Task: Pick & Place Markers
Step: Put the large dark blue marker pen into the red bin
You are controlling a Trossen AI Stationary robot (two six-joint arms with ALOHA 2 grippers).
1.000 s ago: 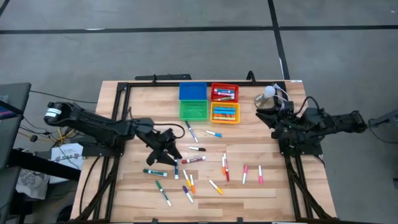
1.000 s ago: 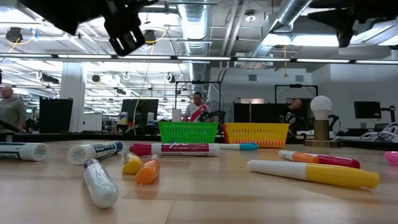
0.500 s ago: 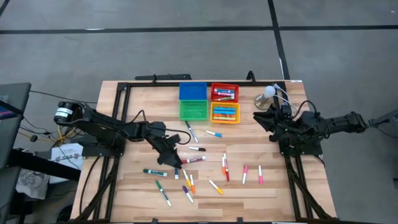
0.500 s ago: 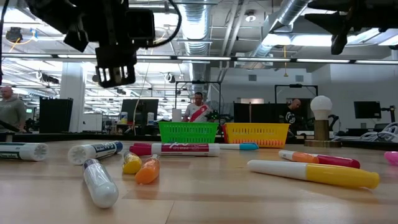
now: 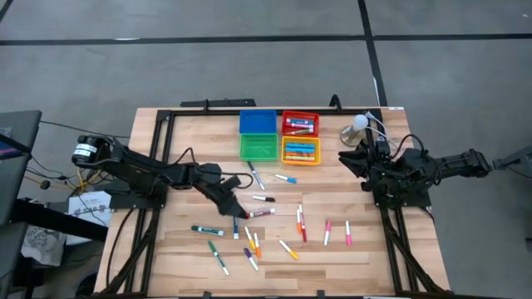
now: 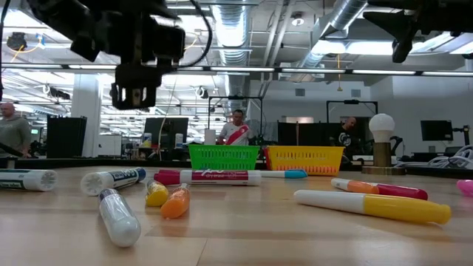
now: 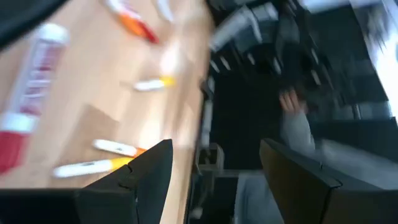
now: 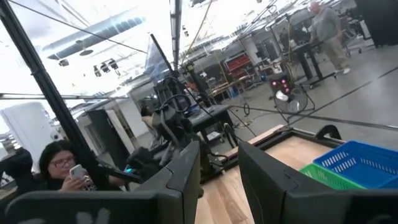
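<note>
Markers (image 5: 274, 218): scattered loose over the middle and near part of the bench, caps in red, orange, pink, yellow, green, blue and purple; a few already lie in the red bin (image 5: 300, 124) and the yellow bin (image 5: 301, 150).
Left jaws (image 5: 238, 211): spread wide and empty, hanging above the bench just beside the cap end of the red-capped white marker (image 5: 259, 213).
Left wrist view: the two dark fingers (image 7: 140, 180) frame the dark area beyond the bench edge and no marker lies between them; the red-capped one sits off to one side.
Right jaws (image 5: 347, 157): parked off the marker field near the white lamp (image 5: 359, 124), part-way open, nothing between them in the right wrist view.
Step in hand: by my judgement, lining up the left jaws over a marker for the pick; descent not yet made.
Doing it well: centre on the barrel, not the cap; turn the wrist so the fingers cross the marker's length; come straight down so the round barrel does not roll away.
Watch for: neighbours close by, the black-capped marker (image 5: 264, 198) and the purple-capped one (image 5: 235, 227); a wide approach could nudge them.
Bins: blue (image 5: 258, 122), green (image 5: 259, 147), red and yellow stand together at the far middle of the bench (image 5: 166, 249); match the cap colour to the bin.
</note>
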